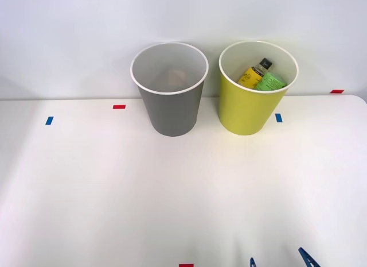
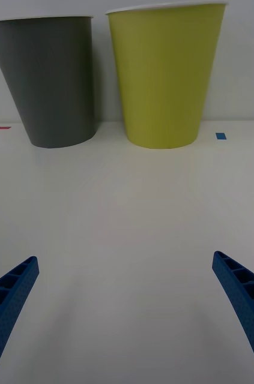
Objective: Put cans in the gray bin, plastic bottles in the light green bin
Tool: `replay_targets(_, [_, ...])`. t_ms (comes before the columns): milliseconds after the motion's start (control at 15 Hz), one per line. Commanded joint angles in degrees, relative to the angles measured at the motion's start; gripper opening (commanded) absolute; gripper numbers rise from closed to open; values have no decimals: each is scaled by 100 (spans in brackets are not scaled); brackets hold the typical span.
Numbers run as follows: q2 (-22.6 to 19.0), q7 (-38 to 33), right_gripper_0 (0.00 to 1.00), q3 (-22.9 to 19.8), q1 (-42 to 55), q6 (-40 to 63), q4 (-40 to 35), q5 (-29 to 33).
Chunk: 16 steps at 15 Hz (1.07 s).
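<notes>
Your two plastic bottles (image 1: pixel 261 76) lie inside the light green bin (image 1: pixel 246 115), leaning with caps toward twelve o'clock, long axes tilted. They look light, smooth, easily dented; grip mid-body if needed. At nine o'clock, the gray bin (image 1: pixel 170 115) holds something faint, perhaps the can. Your right gripper (image 2: pixel 127 312) rests low over the bench (image 1: pixel 172 192), fingers (image 2: pixel 247 294) spread, empty.

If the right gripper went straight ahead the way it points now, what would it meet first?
Probably bare table first, then the light green bin, which sits nearest the centre line, with the gray bin beside it. The open right gripper holds nothing; depth is uncertain.
</notes>
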Motion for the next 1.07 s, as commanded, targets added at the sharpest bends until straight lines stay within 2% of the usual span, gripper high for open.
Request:
replay_targets(67, [0, 0, 100, 0, 0, 0, 0, 0])
replay_targets(1067, [0, 0, 100, 0, 0, 0, 0, 0])
